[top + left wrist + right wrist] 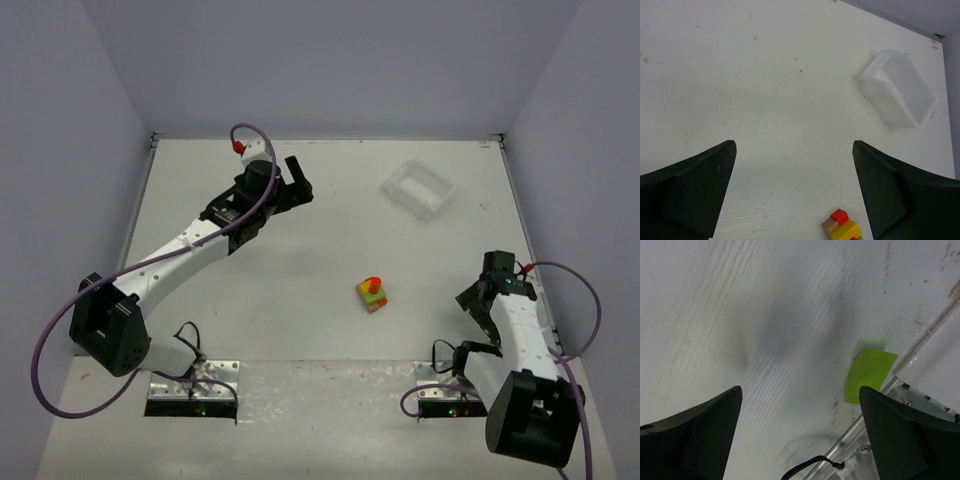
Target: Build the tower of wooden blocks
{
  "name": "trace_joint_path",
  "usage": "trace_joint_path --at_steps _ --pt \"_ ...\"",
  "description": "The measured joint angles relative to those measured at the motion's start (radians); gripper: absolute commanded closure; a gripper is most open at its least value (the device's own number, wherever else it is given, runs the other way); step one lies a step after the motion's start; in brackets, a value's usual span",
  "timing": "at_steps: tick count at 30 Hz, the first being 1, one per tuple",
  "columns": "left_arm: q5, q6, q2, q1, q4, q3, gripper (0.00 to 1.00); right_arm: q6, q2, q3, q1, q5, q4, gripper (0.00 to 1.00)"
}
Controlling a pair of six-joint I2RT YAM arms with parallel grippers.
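The wood block tower stands in the middle of the table, a small stack with green, yellow, tan and red blocks and an orange piece on top. It also shows at the bottom edge of the left wrist view, partly cut off. My left gripper is open and empty, raised over the far left part of the table, well away from the tower. My right gripper is open and empty, low near the right front of the table, to the right of the tower.
A white rectangular plastic tray sits at the back right, also in the left wrist view. A green wood block lies on the table by a metal rail under my right gripper. Grey walls enclose the table.
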Motion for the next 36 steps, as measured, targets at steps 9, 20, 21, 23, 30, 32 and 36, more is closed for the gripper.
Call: trace_joint_path --at_steps 9,20,21,23,30,32,36 --pt "0.217 0.05 0.075 0.14 0.056 0.009 0.0 0.145 -0.056 -0.047 -0.026 0.088 -0.079 0.01" --pt "0.312 0.05 0.103 0.212 0.07 0.008 0.0 0.307 -0.076 -0.054 -0.031 0.134 -0.138 0.01" --pt "0.311 0.05 0.097 0.212 0.071 0.006 0.0 0.318 -0.084 -0.063 -0.032 0.133 -0.133 0.02" --pt "0.306 0.051 0.082 0.212 0.071 0.004 0.0 0.334 -0.097 -0.085 -0.034 0.128 -0.12 0.01" --pt "0.251 0.05 0.008 0.212 0.075 -0.009 0.0 0.384 -0.164 -0.128 -0.034 0.154 -0.117 0.1" --pt "0.242 0.05 -0.002 0.212 0.076 -0.01 0.0 0.383 -0.187 -0.135 -0.034 0.169 -0.117 0.2" --pt "0.235 0.05 -0.003 0.212 0.081 -0.017 0.0 0.373 -0.192 -0.145 -0.034 0.203 -0.117 0.29"
